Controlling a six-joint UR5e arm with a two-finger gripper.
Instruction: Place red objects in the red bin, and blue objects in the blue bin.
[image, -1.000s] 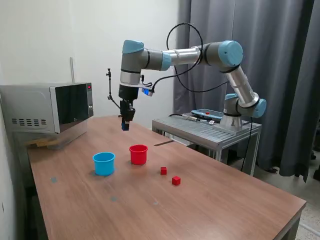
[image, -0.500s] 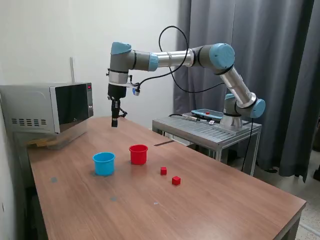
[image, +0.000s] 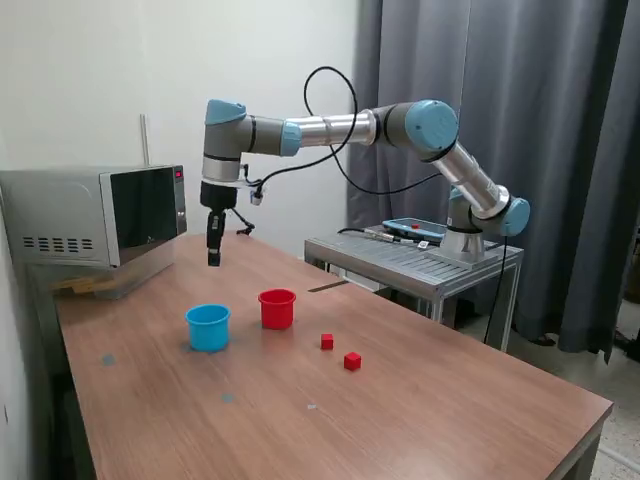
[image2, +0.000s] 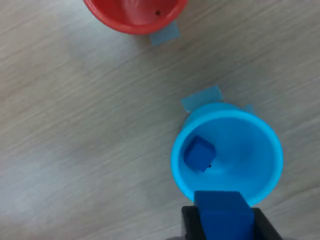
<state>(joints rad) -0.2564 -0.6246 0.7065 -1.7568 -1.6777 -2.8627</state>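
Exterior view: over the last second I have watched the arm swing toward the exterior view's left, from behind the red bin (image: 277, 308) to high above and a little behind the blue bin (image: 208, 327). The end effector (image: 213, 259) now hangs well clear of the surface (image: 420, 410); from here I cannot tell what its jaws hold. Two red cubes, one (image: 327, 342) nearer the red bin and one (image: 352, 361) beyond it, still sit untouched on the surface to the red bin's right in this view.

Wrist view: the end effector (image2: 224, 212) is pinching a dark-blue cube (image2: 223, 214) between its jaws, nearly over the blue bin's (image2: 265, 185) rim. A second blue cube (image2: 199, 153) already lies inside that bin. The red bin (image2: 131, 19) looks empty as far as I can see.

I judge this carry is nearly over: release this cube and the blue half is finished, leaving both reds.
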